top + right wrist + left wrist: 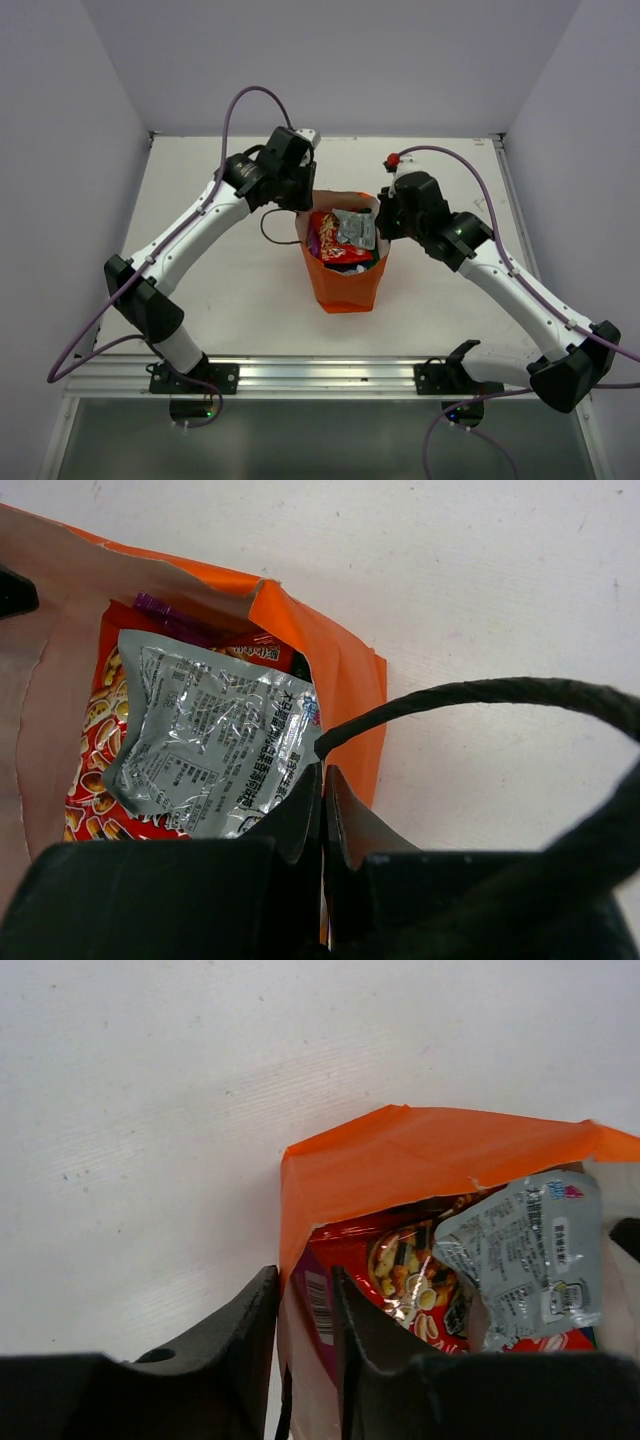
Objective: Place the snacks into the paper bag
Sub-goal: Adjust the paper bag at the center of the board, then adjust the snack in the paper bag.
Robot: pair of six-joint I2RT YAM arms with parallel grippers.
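Orange paper makes up the paper bag (345, 285), which stands upright near the middle of the white bench (230, 300), its mouth open between our two arms. We see the snacks inside it. The silver-grey packet (210, 740) lies uppermost, over the red packet (400, 1260), and the magenta-purple packet (318, 1305) is tucked edge-on against the bag's left wall. Any packets deeper in the bag are too covered for us to name.

Our left hand (305, 1280) sits at the left rim. Its fingers are a narrow gap apart, one outside the wall and one inside, with the paper passing loosely between them, so we would not call that a grip. Our right hand (322, 780) is at the right rim with its fingers pressed together on the edge of the paper. It pinches just where a black cord handle (480, 695) springs out and loops over to the right.
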